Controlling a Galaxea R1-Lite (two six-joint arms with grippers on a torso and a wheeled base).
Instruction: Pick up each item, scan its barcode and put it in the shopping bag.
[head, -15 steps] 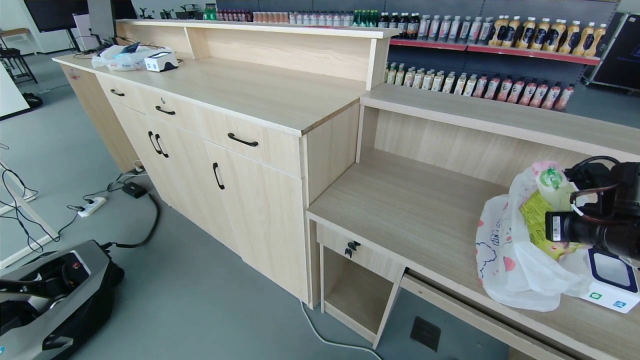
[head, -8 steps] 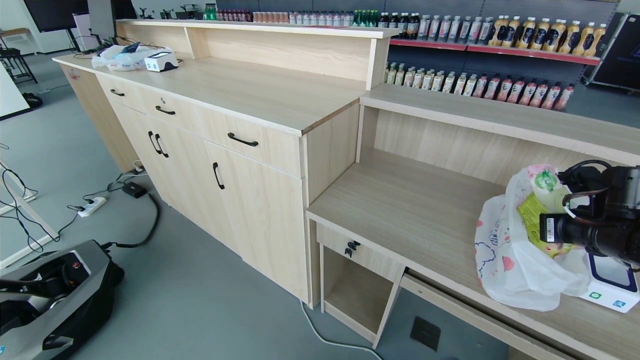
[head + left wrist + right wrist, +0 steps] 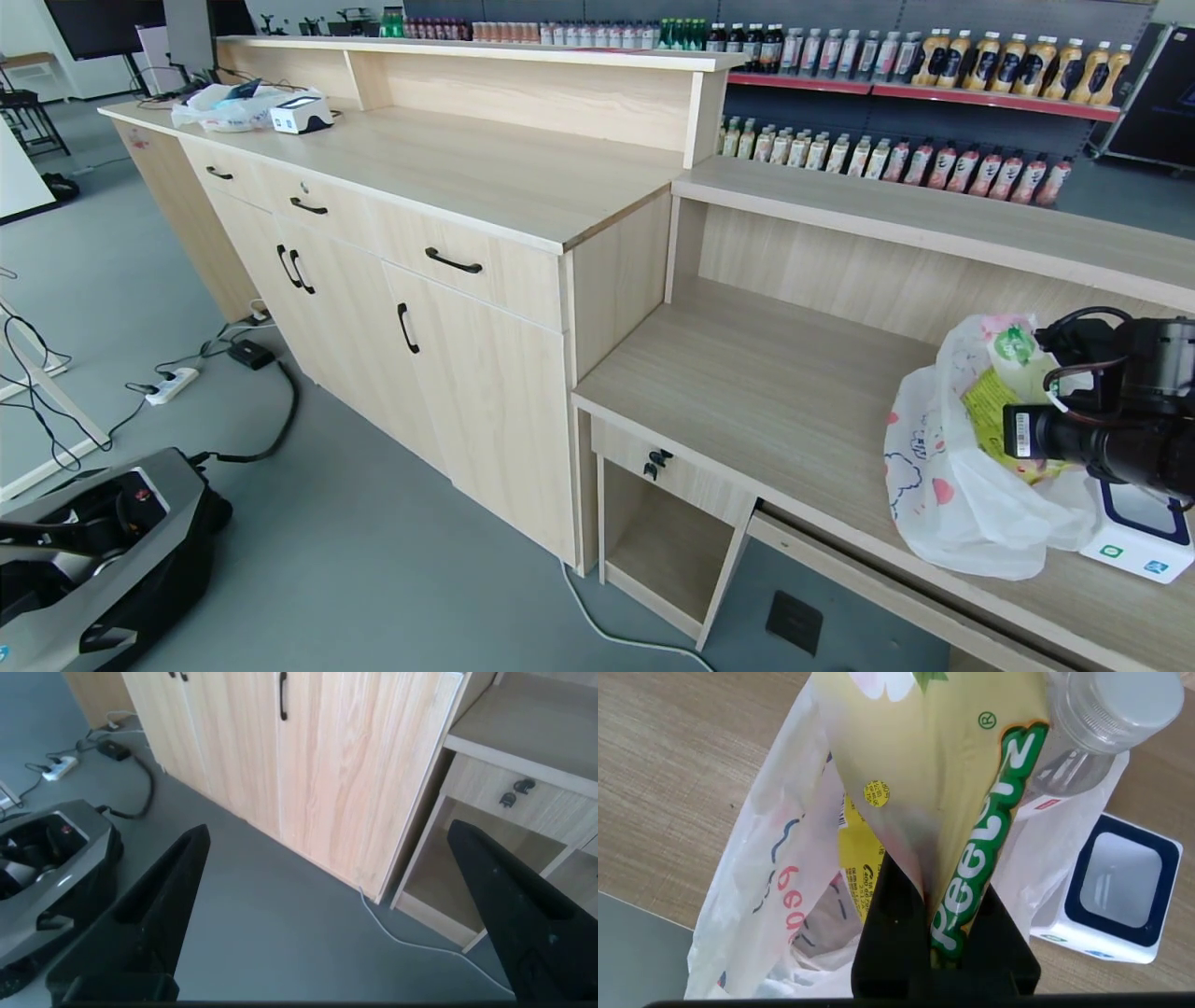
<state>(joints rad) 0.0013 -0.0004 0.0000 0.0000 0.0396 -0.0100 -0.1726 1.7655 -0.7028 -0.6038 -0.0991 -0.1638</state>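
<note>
Grip of right pincer (image 3: 945, 922) closed on yellow snack packet (image 3: 957, 784); packet partly inside shopping bag (image 3: 943, 495) on counter (image 3: 775, 392); scanner (image 3: 1137, 534) just beside bag. Fingers of left pincer (image 3: 327, 835) spread open above floor (image 3: 308, 929).

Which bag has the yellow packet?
The shopping bag on the low desk, where the right gripper holds the yellow packet; the other bag lies on the far counter.

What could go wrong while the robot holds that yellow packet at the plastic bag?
The shopping bag is limp film, so the yellow packet in the right gripper may snag on a fold rather than drop inside. The bag lies close to the front edge of the desk; a push might slide it off. The scanner sits right beside the bag and could get nudged.
</note>
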